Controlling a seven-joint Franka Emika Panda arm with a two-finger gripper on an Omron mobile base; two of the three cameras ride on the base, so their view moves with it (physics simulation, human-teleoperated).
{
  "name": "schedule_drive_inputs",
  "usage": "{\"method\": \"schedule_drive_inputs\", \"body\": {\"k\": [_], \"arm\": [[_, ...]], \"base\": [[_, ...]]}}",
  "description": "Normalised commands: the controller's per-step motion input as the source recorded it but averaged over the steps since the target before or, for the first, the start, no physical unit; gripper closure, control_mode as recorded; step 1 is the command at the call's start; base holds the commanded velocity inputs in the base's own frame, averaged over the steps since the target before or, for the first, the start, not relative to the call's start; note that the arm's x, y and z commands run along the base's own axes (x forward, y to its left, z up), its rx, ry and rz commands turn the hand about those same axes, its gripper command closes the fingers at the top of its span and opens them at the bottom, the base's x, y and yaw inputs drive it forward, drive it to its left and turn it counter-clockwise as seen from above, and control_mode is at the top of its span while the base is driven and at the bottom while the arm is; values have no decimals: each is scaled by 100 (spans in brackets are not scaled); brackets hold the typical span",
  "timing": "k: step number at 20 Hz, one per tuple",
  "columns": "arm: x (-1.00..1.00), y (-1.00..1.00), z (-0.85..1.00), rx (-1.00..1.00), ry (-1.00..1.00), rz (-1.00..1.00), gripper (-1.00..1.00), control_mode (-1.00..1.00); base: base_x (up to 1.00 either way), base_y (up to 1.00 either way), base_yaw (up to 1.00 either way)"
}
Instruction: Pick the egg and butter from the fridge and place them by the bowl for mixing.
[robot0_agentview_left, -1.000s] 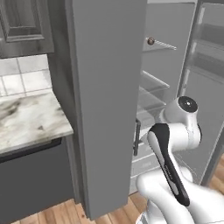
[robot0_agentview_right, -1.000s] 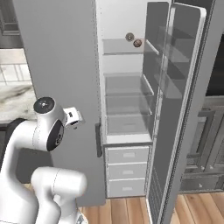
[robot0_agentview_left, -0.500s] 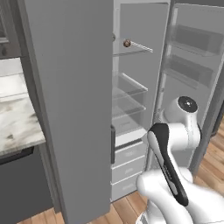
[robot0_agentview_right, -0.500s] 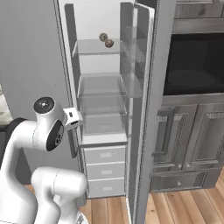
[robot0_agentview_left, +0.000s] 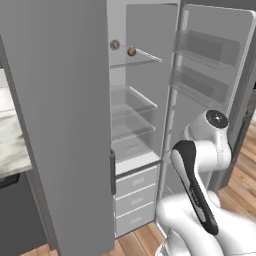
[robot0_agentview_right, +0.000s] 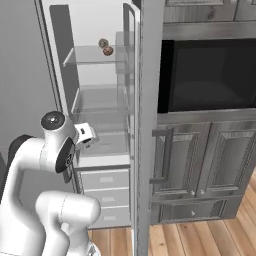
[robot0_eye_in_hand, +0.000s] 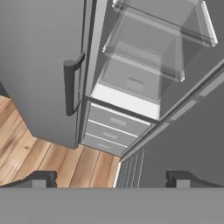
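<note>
The left base view looks from behind the arm, on its left, forward and slightly down into the open fridge (robot0_agentview_left: 135, 125); the closed left door fills the near left, the open right door stands at the right edge. The right base view looks from behind the arm's right side at the same fridge (robot0_agentview_right: 95, 100), seeing the open door edge-on just right of the interior, with dark cabinets beyond it. Both views share the glass shelves, the white drawers and the egg (robot0_agentview_left: 131, 51) on the top shelf (robot0_agentview_right: 107, 50). The hand view sits lower and nearer, tilted, looking down past the fridge (robot0_eye_in_hand: 131, 83) drawers to the wooden floor (robot0_eye_in_hand: 48, 157) in front.
</note>
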Motion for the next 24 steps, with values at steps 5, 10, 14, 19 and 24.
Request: {"method": "schedule_drive_inputs", "body": {"k": [5, 10, 14, 19, 24], "arm": [[0, 0, 0, 0, 0, 0, -100, 100], [0, 0, 0, 0, 0, 0, -100, 100], [0, 0, 0, 0, 0, 0, -100, 100], [0, 0, 0, 0, 0, 0, -100, 100], [0, 0, 0, 0, 0, 0, -100, 100]], "base": [[17, 24, -2], [10, 9, -1], [1, 31, -7], [24, 7, -3], [58, 5, -1]]}}
